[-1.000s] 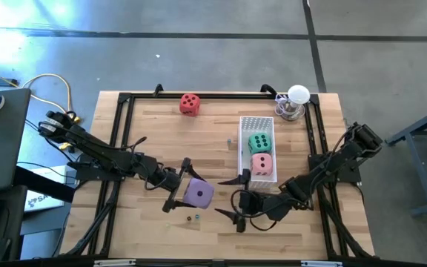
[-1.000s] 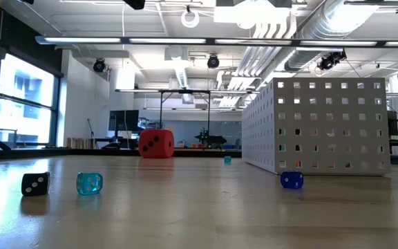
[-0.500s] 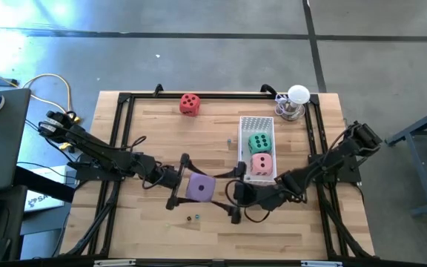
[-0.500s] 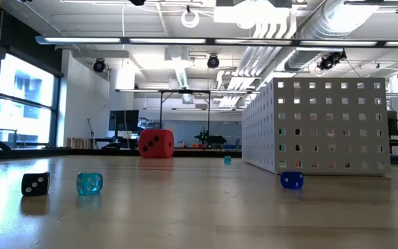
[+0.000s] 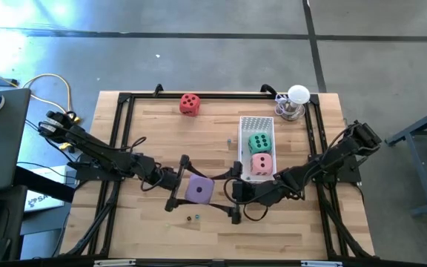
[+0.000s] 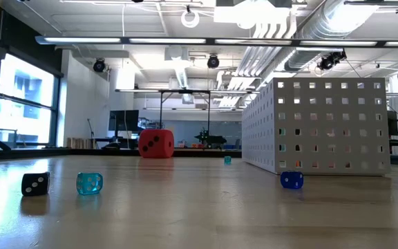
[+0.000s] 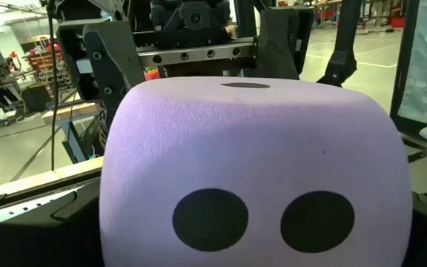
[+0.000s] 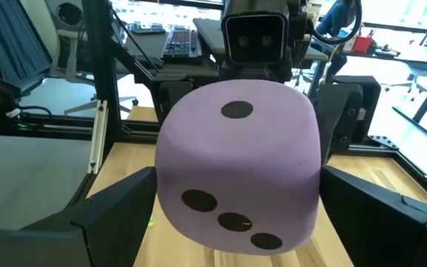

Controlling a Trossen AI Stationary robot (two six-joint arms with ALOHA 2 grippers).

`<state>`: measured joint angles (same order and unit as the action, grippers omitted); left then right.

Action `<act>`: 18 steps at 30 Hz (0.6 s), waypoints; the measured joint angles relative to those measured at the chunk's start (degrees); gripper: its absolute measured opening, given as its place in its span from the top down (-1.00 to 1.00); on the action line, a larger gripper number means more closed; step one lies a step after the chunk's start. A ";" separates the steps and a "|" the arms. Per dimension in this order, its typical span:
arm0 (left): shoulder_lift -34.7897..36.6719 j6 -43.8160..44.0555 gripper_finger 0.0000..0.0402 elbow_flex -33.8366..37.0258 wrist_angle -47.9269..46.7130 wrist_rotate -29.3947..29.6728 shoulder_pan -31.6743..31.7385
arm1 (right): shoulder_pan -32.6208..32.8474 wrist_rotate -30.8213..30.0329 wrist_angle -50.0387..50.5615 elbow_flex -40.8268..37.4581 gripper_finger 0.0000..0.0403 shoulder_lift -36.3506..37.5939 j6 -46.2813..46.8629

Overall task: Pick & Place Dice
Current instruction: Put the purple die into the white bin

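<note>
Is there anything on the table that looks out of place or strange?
Yes. The purple die is off the table, between the left end effector and the right end effector, both around it at once. Small dice lie loose on the wood. The red die sits alone at the far edge.

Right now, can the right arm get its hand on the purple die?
Probably yes: the right hand is open, already flanking the purple die, though the left hand holds it from the opposite side.

I see left arm (image 5: pixel 102 154): matte black, jointed links, thin black cable looped behind the pincer | right arm (image 5: pixel 325 169): same black build, cable curling under its wrist | fingers (image 8: pixel 117 211): flat dark angular plates | camera box (image 8: pixel 254 35) on opposing wrist: black, two lenses
</note>
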<state>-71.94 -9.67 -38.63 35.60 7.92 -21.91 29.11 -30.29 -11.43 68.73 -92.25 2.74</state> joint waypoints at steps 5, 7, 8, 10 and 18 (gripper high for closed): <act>0.00 -0.03 -0.99 0.00 0.03 0.15 0.00 | 0.64 -0.25 0.82 0.00 -0.80 0.00 -1.44; -0.02 0.00 -0.99 0.02 0.08 0.17 0.00 | 0.69 -0.24 0.88 0.00 -0.80 0.00 -1.71; -0.02 0.00 -0.99 0.02 0.13 0.25 0.00 | 0.69 -0.24 0.86 0.00 -0.80 -0.01 -2.04; -0.02 0.01 -0.99 0.02 0.14 0.38 0.01 | 0.58 -0.51 -0.06 0.00 -0.80 -0.78 -3.16; -0.04 -1.60 -0.99 0.22 -0.35 0.13 -0.29 | 0.08 -1.83 -6.71 0.02 -0.80 -5.39 -9.28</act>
<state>-71.99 -11.27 -38.41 35.25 8.05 -22.21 29.19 -32.12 -18.14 68.75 -97.64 -6.54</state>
